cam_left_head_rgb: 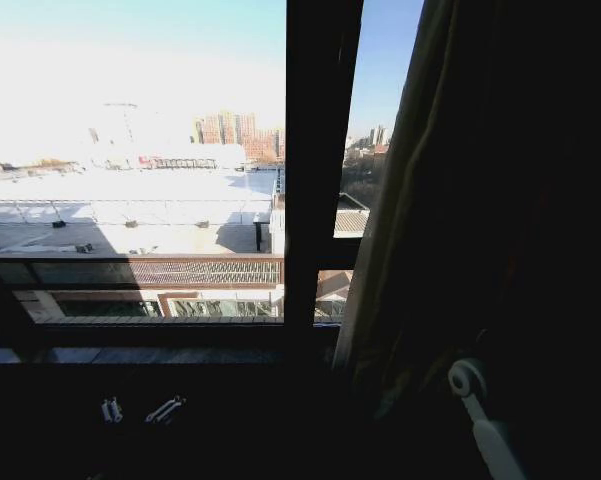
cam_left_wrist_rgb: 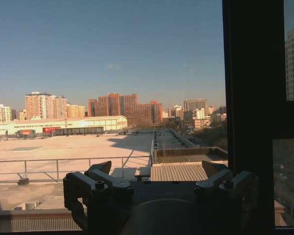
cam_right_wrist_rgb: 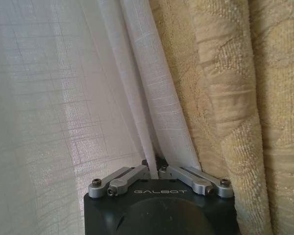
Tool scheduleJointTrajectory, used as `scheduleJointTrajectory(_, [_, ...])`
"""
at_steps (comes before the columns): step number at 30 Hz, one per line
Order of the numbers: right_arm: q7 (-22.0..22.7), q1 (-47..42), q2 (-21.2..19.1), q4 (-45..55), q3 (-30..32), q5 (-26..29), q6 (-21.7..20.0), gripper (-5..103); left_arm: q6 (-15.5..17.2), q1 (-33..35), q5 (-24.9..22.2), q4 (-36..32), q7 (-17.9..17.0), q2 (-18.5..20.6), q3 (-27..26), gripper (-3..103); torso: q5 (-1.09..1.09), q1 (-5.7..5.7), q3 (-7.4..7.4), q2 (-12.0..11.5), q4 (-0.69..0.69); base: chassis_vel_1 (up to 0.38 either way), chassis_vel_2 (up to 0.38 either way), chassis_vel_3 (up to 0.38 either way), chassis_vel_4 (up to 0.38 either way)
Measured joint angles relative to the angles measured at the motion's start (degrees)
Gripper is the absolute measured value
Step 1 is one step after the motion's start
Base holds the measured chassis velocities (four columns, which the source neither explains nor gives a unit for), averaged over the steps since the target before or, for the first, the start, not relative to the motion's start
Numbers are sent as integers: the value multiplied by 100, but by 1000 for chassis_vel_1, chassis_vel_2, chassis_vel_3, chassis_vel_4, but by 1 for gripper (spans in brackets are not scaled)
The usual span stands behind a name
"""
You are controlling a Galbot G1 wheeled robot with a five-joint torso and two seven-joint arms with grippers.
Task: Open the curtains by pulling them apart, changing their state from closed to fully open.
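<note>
A sheer white curtain [cam_right_wrist_rgb: 63, 107] hangs in long pleats in the right wrist view. My right gripper [cam_right_wrist_rgb: 154, 170] is shut on one narrow fold of it, beside a thick beige drape [cam_right_wrist_rgb: 225, 88]. In the head view the curtains [cam_left_head_rgb: 410, 200] are bunched as a dark mass at the right of the window, and my right arm [cam_left_head_rgb: 475, 400] reaches into their lower part. My left gripper [cam_left_wrist_rgb: 156, 171] is open with nothing between its fingers. It faces bare glass, low at the left below the sill [cam_left_head_rgb: 138, 409].
A dark vertical window frame bar [cam_left_head_rgb: 315, 160] stands just left of the gathered fabric. The sill [cam_left_head_rgb: 130, 355] runs across below the glass. Rooftops and city buildings lie outside.
</note>
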Motion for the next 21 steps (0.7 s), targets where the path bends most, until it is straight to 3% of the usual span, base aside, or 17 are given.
scheduleJointTrajectory(7, [-205,-205,2,379,-61,97,7,-3,14,-21,4,0,2,-2,29,100,5,0,1,-1,-2,0,0,0,0])
scheduleJointTrajectory(9, [-290,-301,34,630,-208,107,-18,1,22,-38,5,0,0,0,21,100,6,1,1,-1,-1,0,0,0,0])
scheduleJointTrajectory(13, [-348,-447,49,1025,-432,115,-48,12,114,-101,-45,0,-26,26,-10,100,3,1,1,-1,0,0,0,0,0])
scheduleJointTrajectory(14, [-445,-630,43,1388,-569,130,-118,23,188,-173,-147,0,-74,56,-44,100,2,0,1,-1,0,0,0,0,0])
scheduleJointTrajectory(16, [-482,-701,40,1512,-607,139,-147,23,226,-205,-181,0,-97,69,-52,100,2,1,1,-1,0,0,0,0,0])
scheduleJointTrajectory(21, [-622,-1571,71,2687,-869,109,-211,44,434,-428,-378,0,-308,183,-88,100,1,1,1,-1,-1,0,0,0,0])
